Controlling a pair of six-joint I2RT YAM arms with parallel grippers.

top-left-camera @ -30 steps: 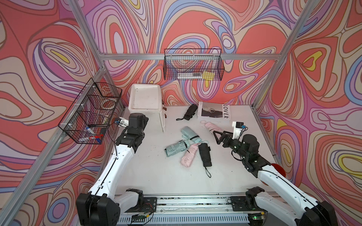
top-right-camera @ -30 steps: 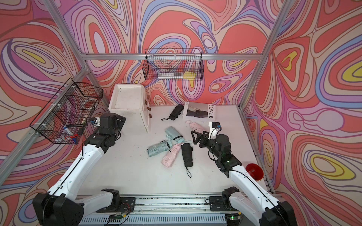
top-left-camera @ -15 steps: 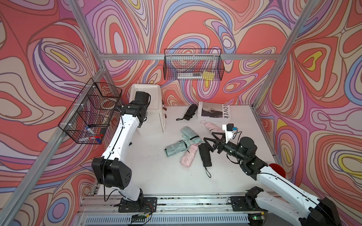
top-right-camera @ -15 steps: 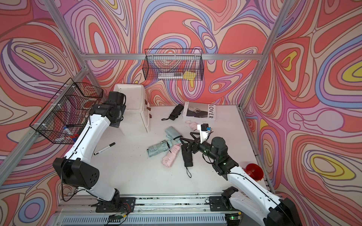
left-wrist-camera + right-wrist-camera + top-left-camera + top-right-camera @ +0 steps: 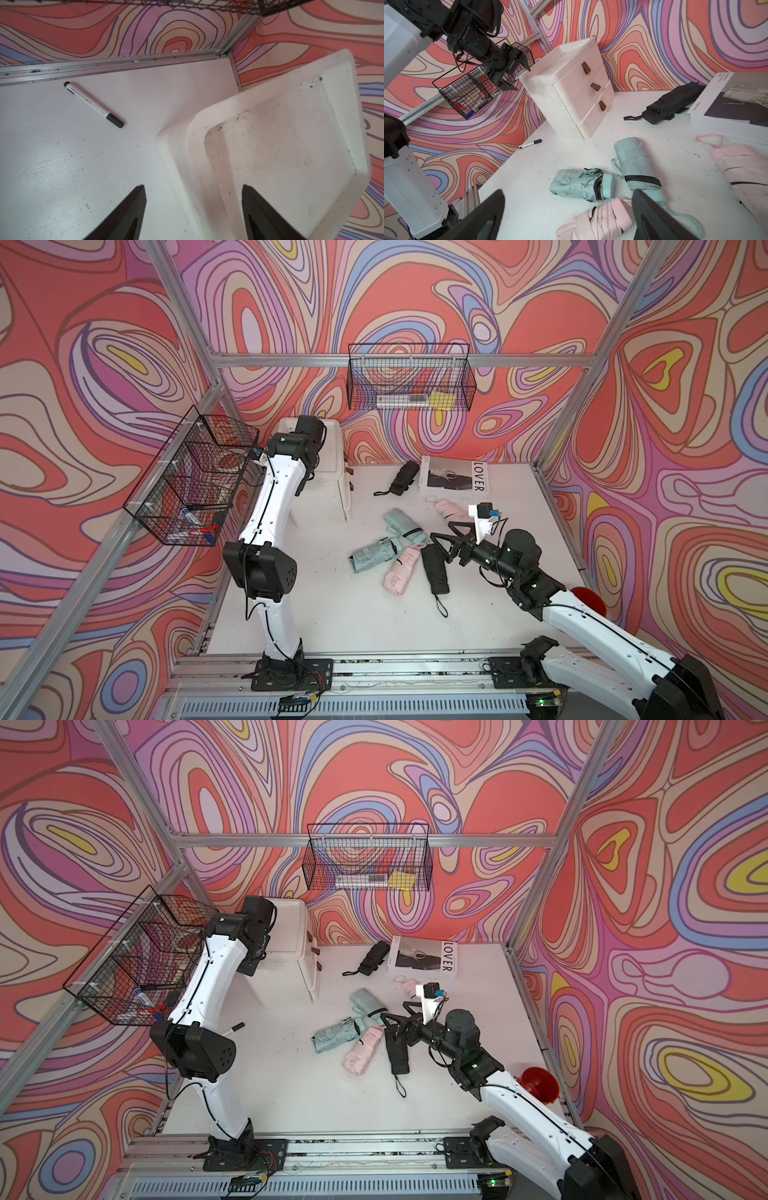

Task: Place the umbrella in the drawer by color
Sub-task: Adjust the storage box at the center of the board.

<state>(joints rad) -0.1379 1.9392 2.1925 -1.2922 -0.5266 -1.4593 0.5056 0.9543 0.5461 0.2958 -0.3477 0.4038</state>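
Observation:
Six folded umbrellas lie on the white table: a mint umbrella (image 5: 372,558) and a second mint one (image 5: 405,526), a pink umbrella (image 5: 401,572) and another pink one (image 5: 451,509), a black umbrella (image 5: 435,570), and another black one (image 5: 402,477) at the back. The white drawer unit (image 5: 328,489) stands at the back left, and its three brown-tabbed drawers (image 5: 591,91) are shut. My left gripper (image 5: 193,187) hangs open above the unit's left top edge (image 5: 280,145). My right gripper (image 5: 569,192) is open and empty, well above the middle pile.
A marker pen (image 5: 93,104) lies on the table left of the drawer unit. A book (image 5: 453,480) lies at the back right. Wire baskets hang on the left wall (image 5: 191,485) and the back wall (image 5: 409,383). A red object (image 5: 588,599) sits by the right edge.
My left arm rose from the table's left side to above the drawer unit, and its jaws narrowed somewhat. My right gripper moved left, over the middle pile of umbrellas.

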